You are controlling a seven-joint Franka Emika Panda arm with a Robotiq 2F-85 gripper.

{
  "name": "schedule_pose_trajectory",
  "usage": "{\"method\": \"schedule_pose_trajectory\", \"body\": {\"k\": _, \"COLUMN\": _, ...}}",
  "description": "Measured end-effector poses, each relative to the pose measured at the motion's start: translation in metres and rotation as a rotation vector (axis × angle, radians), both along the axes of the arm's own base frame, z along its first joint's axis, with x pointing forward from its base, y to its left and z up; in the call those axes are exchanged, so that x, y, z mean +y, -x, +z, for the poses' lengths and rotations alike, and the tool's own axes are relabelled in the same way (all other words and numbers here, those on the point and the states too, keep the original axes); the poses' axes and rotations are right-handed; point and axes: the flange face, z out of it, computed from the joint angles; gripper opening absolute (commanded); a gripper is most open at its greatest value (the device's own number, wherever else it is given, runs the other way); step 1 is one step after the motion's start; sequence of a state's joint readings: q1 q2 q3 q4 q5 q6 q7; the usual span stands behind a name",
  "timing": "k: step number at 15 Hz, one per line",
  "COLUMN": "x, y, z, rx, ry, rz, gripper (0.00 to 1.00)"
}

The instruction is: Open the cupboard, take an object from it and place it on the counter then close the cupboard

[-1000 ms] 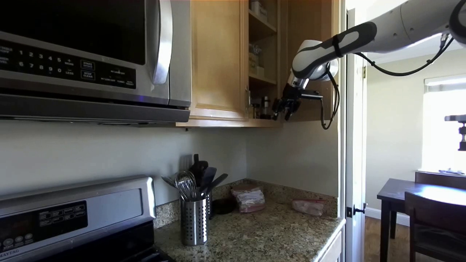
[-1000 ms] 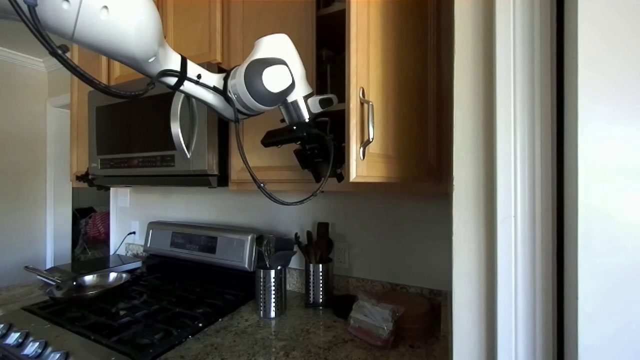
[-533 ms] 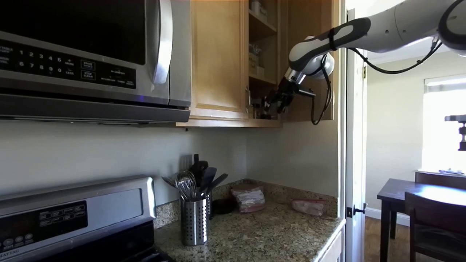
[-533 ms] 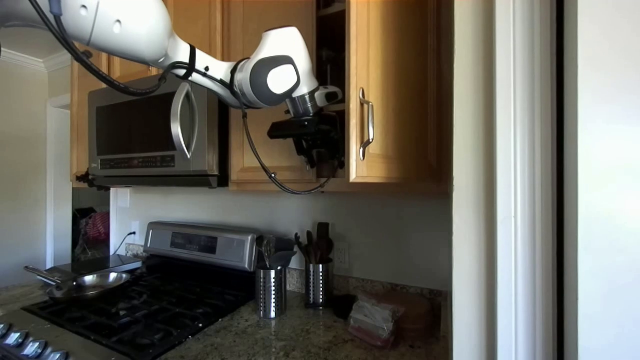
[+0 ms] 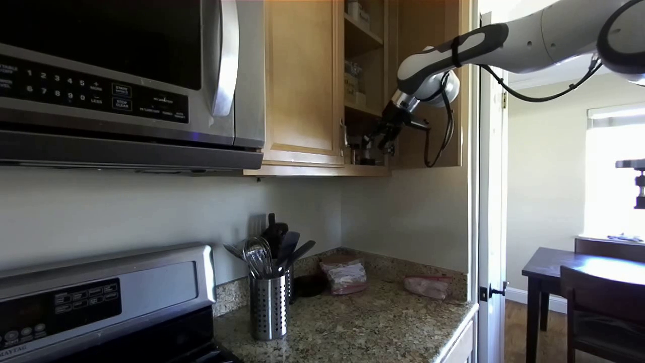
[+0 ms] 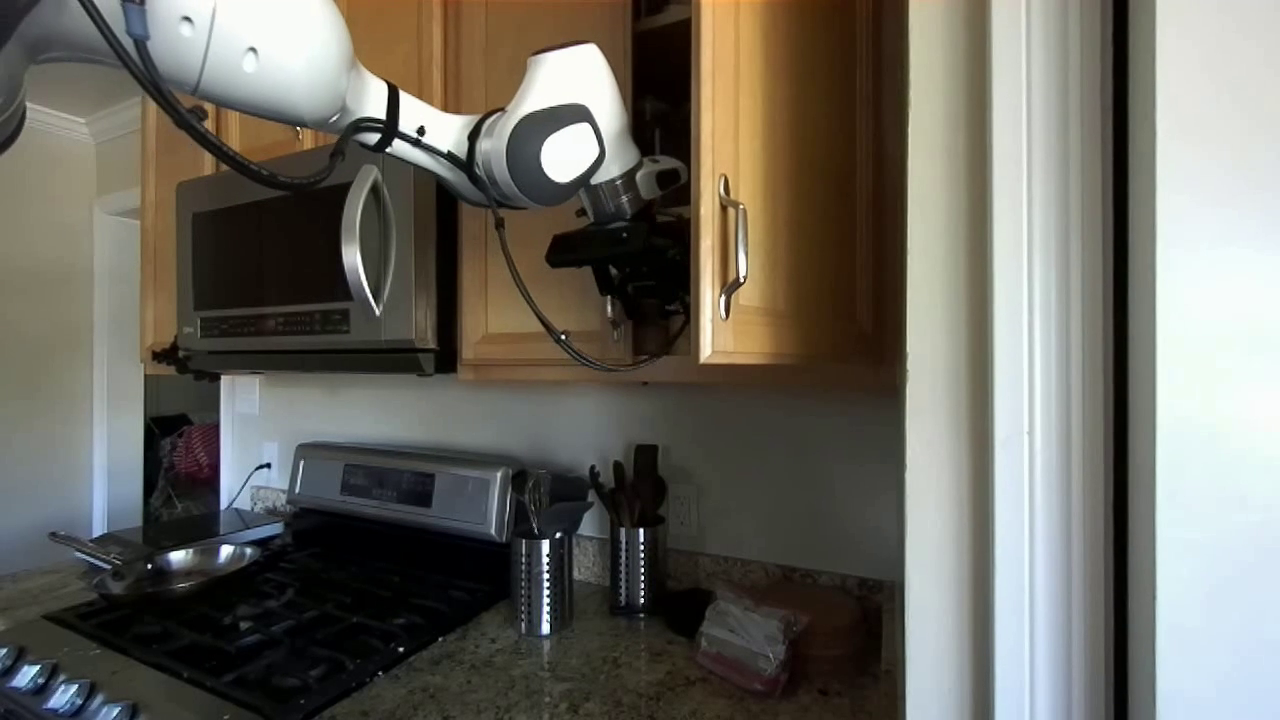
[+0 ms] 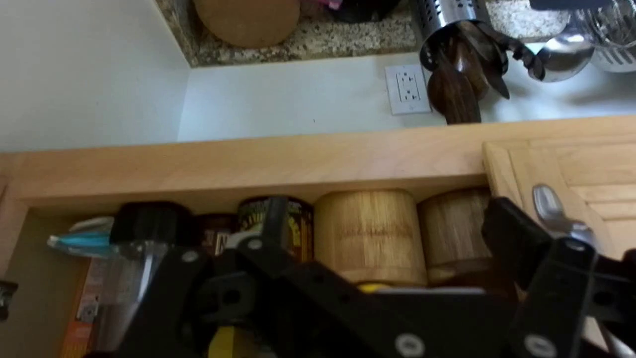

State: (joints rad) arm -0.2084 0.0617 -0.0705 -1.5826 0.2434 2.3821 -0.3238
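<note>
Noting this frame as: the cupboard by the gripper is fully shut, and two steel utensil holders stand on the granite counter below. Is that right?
Not quite: the cupboard is open, not shut. Both exterior views show shelves in its opening, and the wrist view looks in on wooden containers. The two steel utensil holders do stand on the granite counter below.

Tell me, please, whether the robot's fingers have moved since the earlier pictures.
Yes: in an exterior view, the fingers have shifted leftward and slightly up in the picture, ending closer to the fixed microwave.
</note>
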Motion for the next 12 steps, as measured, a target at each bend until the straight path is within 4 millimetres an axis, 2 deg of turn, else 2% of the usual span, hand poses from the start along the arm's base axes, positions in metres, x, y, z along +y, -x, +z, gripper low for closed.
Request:
{"method": "schedule_pose_trajectory", "body": {"k": 3, "x": -0.003, "y": -0.012, "z": 0.029, "rx": -0.104, "ry": 0.03, "rz": 0.045, "gripper": 1.0}}
{"method": "schedule_pose_trajectory", "body": {"k": 5, "x": -0.004, "y": -0.023, "z": 0.041, "rx": -0.161, "ry": 0.048, "rz": 0.083, "gripper": 1.0}}
{"method": "schedule_pose_trajectory", "body": {"k": 8, "x": -0.008, "y": -0.04, "z": 0.044, "rx": -0.205, "ry": 0.075, "rz": 0.142, "gripper": 1.0}}
{"method": "schedule_pose_trajectory", "body": {"k": 12, "x": -0.017, "y": -0.063, "z": 0.034, "rx": -0.228, "ry": 0.129, "rz": 0.211, "gripper": 1.0}}
